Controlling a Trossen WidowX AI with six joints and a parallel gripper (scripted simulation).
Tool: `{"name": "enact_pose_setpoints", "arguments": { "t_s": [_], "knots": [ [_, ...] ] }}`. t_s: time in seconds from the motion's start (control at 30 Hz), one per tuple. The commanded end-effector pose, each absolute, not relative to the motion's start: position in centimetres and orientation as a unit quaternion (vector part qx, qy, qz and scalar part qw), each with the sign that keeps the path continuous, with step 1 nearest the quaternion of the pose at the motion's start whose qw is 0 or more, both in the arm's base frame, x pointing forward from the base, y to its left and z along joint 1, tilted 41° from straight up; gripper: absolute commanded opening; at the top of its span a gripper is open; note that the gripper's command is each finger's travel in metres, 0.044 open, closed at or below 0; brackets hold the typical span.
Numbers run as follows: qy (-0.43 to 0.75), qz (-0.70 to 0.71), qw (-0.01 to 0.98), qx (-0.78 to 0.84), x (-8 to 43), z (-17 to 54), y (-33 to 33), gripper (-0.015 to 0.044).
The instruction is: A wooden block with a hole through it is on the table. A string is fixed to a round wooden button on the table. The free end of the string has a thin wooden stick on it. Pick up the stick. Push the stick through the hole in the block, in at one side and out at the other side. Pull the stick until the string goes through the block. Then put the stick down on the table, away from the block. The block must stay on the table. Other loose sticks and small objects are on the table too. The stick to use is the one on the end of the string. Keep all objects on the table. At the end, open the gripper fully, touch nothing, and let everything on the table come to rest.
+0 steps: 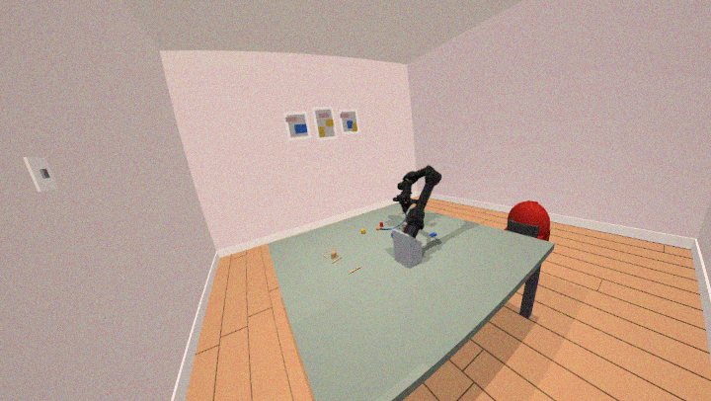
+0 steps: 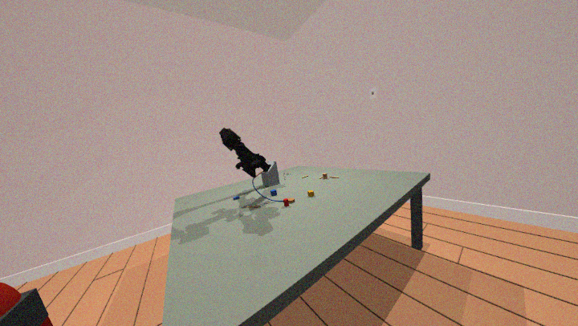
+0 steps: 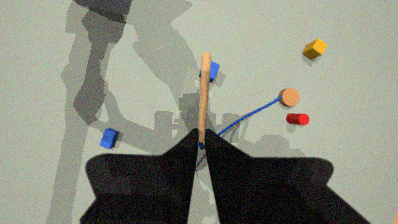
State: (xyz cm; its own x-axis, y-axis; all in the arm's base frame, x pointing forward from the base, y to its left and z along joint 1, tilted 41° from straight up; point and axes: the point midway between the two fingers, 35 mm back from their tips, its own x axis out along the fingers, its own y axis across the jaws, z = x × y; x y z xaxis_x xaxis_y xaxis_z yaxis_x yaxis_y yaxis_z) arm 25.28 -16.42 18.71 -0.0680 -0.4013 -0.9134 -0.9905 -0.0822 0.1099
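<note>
My gripper (image 1: 405, 210) (image 2: 254, 175) (image 3: 201, 133) is shut on the stick (image 3: 204, 100) near its string end and holds it above the table. The stick points forward from the fingertips in the wrist view. The blue string (image 2: 262, 196) (image 3: 250, 114) hangs in a curve from the fingertips to the round wooden button (image 1: 378, 228) (image 2: 291, 200) (image 3: 289, 97) on the table. The small wooden block (image 1: 333, 254) (image 2: 324, 176) stands well away from my gripper, out of the wrist view. Its hole is too small to make out.
Loose sticks (image 1: 354, 270) (image 2: 305, 177) lie near the block. A red cylinder (image 1: 381, 224) (image 2: 286, 202) (image 3: 298, 119) is beside the button. A yellow cube (image 1: 362, 231) (image 2: 311, 193) (image 3: 315, 49) and two blue blocks (image 2: 273, 193) (image 3: 109, 138) lie around. A grey panel (image 1: 407, 251) (image 2: 270, 177) stands by the arm's base.
</note>
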Motion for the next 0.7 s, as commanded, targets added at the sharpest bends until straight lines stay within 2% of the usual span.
{"name": "enact_pose_setpoints", "arguments": {
  "t_s": [0.0, 0.43, 0.67],
  "knots": [
    [0.588, 0.426, 0.348, -0.593, 25.3, 18.9, -16.5, 0.0000],
    [0.618, 0.304, 0.463, -0.559, 26.1, 20.0, -17.7, 0.0000],
    [0.619, 0.297, 0.469, -0.556, 26.1, 20.1, -17.8, 0.0000]
  ]
}}
